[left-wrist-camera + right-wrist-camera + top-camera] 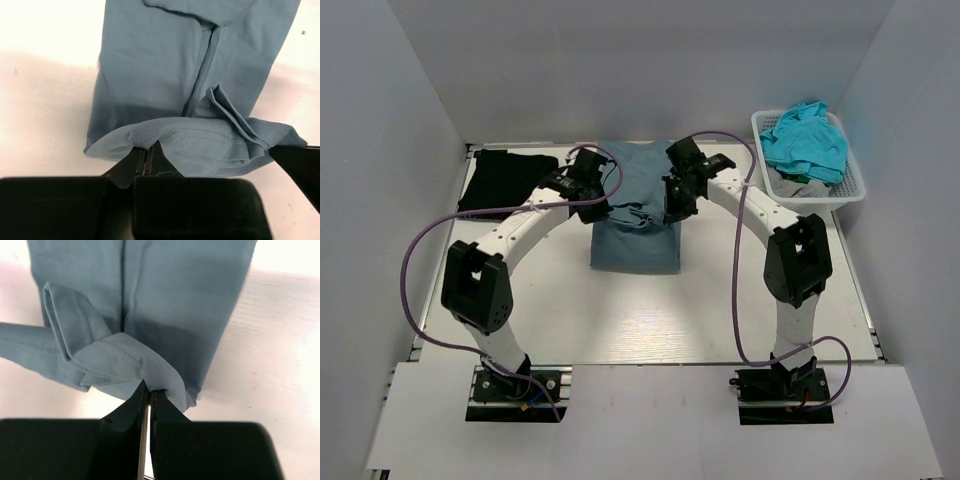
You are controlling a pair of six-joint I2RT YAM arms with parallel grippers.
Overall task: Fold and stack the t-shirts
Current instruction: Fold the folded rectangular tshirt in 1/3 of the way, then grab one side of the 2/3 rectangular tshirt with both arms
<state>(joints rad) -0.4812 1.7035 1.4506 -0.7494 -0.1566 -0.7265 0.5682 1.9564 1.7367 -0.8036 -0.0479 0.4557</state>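
A black t-shirt (505, 180) lies flat at the far left of the tabletop (650, 320). The left claw (147, 155) is pinched tight on the left end of a stitched edge of the slate-blue t-shirt (635, 240), and the right claw (147, 395) pinches the other end. The cloth's long axis runs near-to-far at centre, between both arms, which bow inward equally close. At far right, turquoise t-shirts (805, 140) fill the basket (850, 185).

shirt (638, 240) on table (620, 320), centre, toward back. left gripper (612, 210) pinches its left edge, right gripper (672, 208) its right edge. second shirt (500, 180) back left, apart. basket (858, 185) back right corner, more shirts (805, 140) heaped inside.
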